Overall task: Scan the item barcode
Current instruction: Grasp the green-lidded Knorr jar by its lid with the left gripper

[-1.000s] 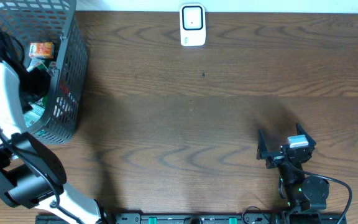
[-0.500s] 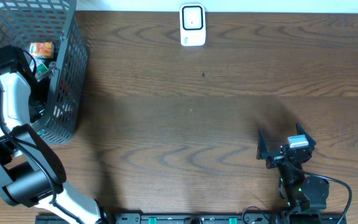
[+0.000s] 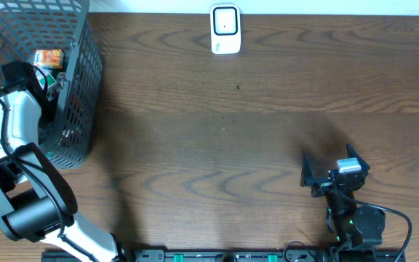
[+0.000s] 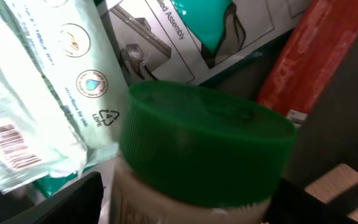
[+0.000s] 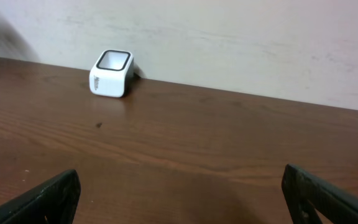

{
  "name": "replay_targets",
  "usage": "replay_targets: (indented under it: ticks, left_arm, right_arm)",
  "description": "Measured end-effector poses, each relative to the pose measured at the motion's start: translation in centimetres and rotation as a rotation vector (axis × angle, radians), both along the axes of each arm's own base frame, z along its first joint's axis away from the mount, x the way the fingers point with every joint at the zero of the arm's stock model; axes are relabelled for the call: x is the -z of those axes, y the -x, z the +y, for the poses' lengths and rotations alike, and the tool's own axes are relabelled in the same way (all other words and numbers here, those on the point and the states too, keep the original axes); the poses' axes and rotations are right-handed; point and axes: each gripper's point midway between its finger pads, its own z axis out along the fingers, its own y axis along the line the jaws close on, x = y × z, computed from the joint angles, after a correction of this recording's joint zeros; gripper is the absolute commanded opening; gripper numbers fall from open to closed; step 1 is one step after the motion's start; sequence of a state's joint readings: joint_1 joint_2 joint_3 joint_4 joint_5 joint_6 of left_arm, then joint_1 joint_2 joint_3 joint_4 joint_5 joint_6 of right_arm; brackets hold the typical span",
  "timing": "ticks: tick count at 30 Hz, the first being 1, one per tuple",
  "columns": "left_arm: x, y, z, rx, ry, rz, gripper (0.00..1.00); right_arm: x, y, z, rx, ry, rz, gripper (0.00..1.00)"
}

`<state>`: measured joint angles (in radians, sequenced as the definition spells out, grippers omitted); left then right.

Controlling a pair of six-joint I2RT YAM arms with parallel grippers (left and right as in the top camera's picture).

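Observation:
A jar with a green lid [image 4: 207,146] and a pale body stands among packages inside the dark wire basket [image 3: 78,87]. My left gripper [image 4: 185,208] reaches down into the basket [image 3: 46,81] and is open, one black finger on each side of the jar's body; a thin gap shows at the left finger [image 4: 73,202]. No barcode shows on the jar. The white scanner [image 3: 225,29] stands at the table's far edge, also in the right wrist view [image 5: 111,73]. My right gripper [image 3: 331,166] rests open near the front right, holding nothing [image 5: 179,202].
Packed around the jar are a white-green wipes pack with a barcode [image 4: 30,93], a printed box with a teal picture [image 4: 210,31] and a red packet [image 4: 309,56]. An orange packet [image 3: 48,57] lies at the basket's back. A pale wall [image 5: 229,31] rises behind the scanner.
The left arm has shifted inside the basket, its wrist moving down and slightly right. The right arm has stayed still.

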<state>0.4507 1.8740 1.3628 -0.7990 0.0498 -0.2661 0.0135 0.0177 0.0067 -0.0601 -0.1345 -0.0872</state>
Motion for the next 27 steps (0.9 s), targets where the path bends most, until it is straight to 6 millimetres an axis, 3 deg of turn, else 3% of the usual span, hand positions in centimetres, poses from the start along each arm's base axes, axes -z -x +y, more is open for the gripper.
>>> replay_targets:
  ticks: [23,25,27]
  left_arm:
    - [1.5,0.3,0.0,-0.004,-0.007,-0.006,0.82]
    - [1.6,0.5,0.1,-0.009,-0.006,-0.003,0.8]
    - [1.7,0.5,0.1,-0.009,-0.005,-0.003,0.7]
  right_arm:
    - [0.0,0.0,0.0,0.0,0.0,0.0,0.99]
    - [0.0,0.0,0.0,0.0,0.0,0.0,0.99]
    - [0.0,0.0,0.0,0.0,0.0,0.0,0.99]
